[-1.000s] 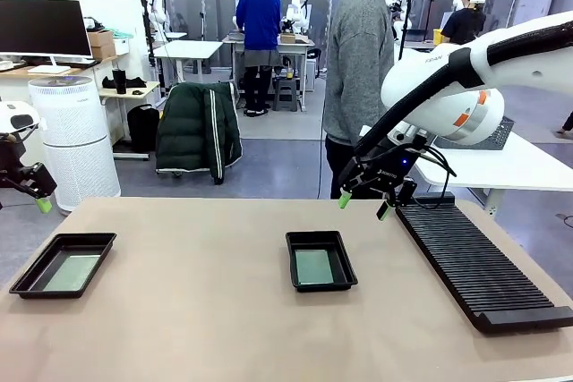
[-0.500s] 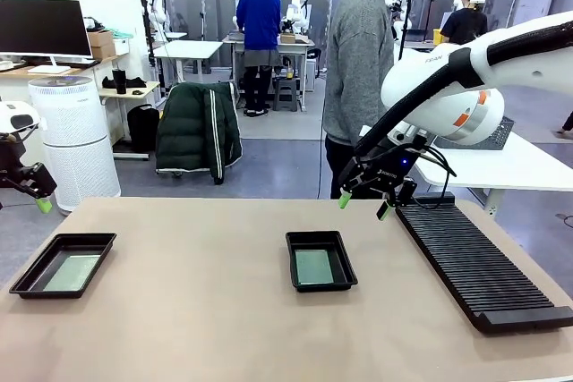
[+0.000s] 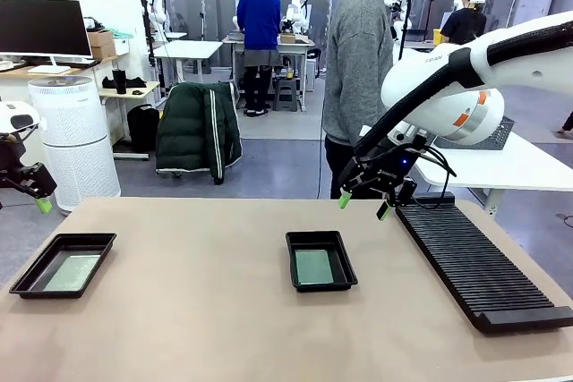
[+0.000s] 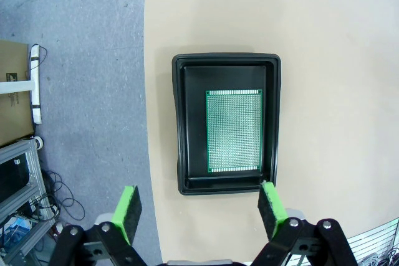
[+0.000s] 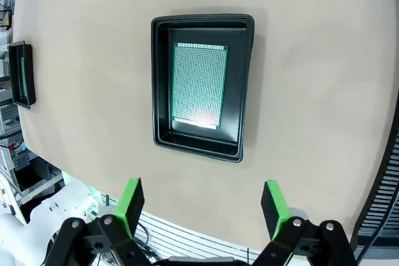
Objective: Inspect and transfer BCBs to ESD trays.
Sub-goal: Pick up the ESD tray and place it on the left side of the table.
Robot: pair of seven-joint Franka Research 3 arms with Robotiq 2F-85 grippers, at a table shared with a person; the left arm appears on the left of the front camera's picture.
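Note:
Two black ESD trays lie on the tan table, one at the left (image 3: 63, 264) and one near the middle (image 3: 320, 259). Each holds a flat green BCB: the left board (image 3: 73, 272), the middle board (image 3: 314, 267). The left wrist view looks straight down on the left tray (image 4: 227, 123) and its board (image 4: 233, 130). The right wrist view looks down on the middle tray (image 5: 201, 85) and its board (image 5: 198, 85). My left gripper (image 3: 36, 194) hovers open beyond the table's left edge. My right gripper (image 3: 363, 205) hangs open above the far side, right of the middle tray. Both are empty.
A long black ribbed rack (image 3: 474, 263) runs along the table's right side. A person in a grey sweater (image 3: 358, 60) stands at the far edge. The left tray shows small at the right wrist view's left edge (image 5: 20, 74).

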